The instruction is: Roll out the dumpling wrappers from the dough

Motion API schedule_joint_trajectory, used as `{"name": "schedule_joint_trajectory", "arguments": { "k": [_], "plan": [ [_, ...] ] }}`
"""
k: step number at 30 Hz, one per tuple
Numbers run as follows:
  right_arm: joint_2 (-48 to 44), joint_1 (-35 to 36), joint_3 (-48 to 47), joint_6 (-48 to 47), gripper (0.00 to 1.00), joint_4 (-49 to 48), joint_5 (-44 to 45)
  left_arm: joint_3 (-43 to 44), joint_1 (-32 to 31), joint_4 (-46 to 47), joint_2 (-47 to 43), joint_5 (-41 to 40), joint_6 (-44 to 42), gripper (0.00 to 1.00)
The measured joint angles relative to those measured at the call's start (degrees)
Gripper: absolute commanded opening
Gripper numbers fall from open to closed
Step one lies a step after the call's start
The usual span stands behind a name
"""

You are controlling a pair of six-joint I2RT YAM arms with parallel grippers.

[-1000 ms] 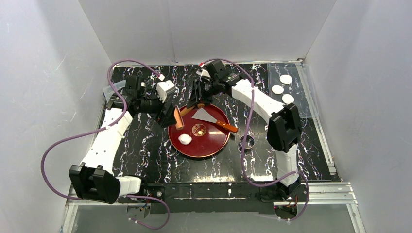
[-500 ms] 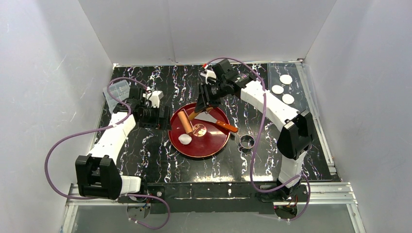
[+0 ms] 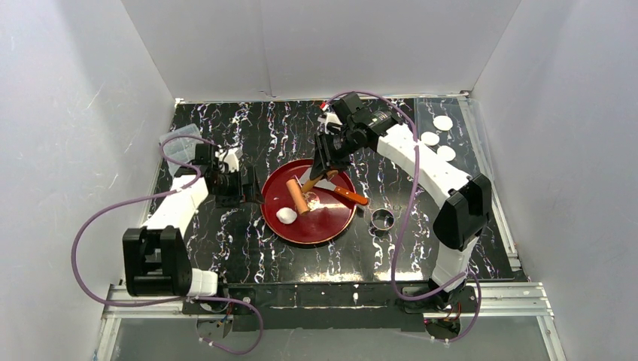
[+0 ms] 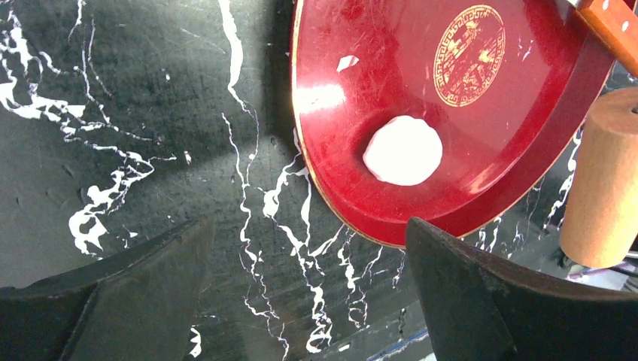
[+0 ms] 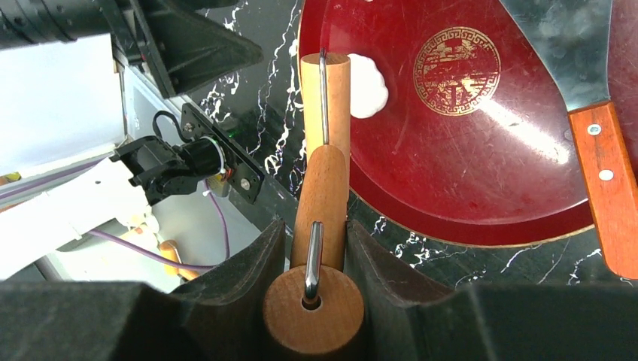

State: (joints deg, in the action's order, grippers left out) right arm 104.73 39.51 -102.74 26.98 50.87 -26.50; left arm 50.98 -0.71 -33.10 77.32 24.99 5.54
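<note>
Spread wide with nothing between its fingers, my left gripper [image 3: 247, 189] sits low over the black marbled table [image 3: 226, 241], just left of the red plate [image 3: 331, 229]. From my left wrist, the two dark fingertips frame bare table and the plate's [image 4: 338, 90] near rim, and the gripper [image 4: 310, 222] touches nothing.

The dough [image 3: 286, 215] is next to the right, a small, soft white lump on the left part of the plate. It lies alone on the red surface [image 4: 403, 150], well apart from the gold emblem in the middle.

Just right of the lump is the wooden rolling pin [image 3: 299, 197], slanting up and away toward my right gripper [image 3: 325, 162]. My right wrist view shows that gripper [image 5: 320, 248] clamped on the pin's handle, one finger on each side. The roller [image 5: 325, 113] points out over the plate's [image 5: 481, 173] rim toward the dough [image 5: 367, 75]. I cannot tell whether the roller touches the lump or the plate.

Farther right on the plate lies a scraper [image 3: 325, 180] with a metal blade and a wooden handle [image 5: 609, 188]. A small metal ring [image 3: 382, 219] stands on the table just off the plate's right edge. At the far right corner, three dumpling wrappers [image 3: 429, 138] lie flat, near each other but not touching.
</note>
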Motion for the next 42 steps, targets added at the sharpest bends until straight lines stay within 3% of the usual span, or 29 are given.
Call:
{"name": "schedule_joint_trajectory", "arguments": {
  "k": [7,20,24,27,36,42],
  "plan": [
    [-3.91,0.26,3.76,-0.98,0.01,-0.55,0.63,8.44,0.22,-4.37,8.07,0.24,-6.84,0.98],
    [-6.23,0.68,7.45,-3.26,0.01,-0.94,1.38,10.95,0.76,-10.91,4.57,2.01,-22.01,0.98],
    [-6.84,1.03,7.37,-3.02,0.01,-0.81,4.09,15.72,2.80,-8.72,0.04,-0.76,-17.68,0.98],
    [-8.07,1.16,7.39,-2.05,0.01,-0.81,5.95,16.24,4.66,-8.57,-3.10,1.44,-16.26,0.98],
    [-11.21,2.78,8.04,1.60,0.01,-1.57,7.93,11.19,4.87,-9.81,0.98,1.03,-4.79,0.98],
    [-6.67,4.24,6.47,2.45,0.01,-1.57,6.56,9.55,0.59,-8.11,2.38,-2.34,2.54,0.83]
  ]
}}
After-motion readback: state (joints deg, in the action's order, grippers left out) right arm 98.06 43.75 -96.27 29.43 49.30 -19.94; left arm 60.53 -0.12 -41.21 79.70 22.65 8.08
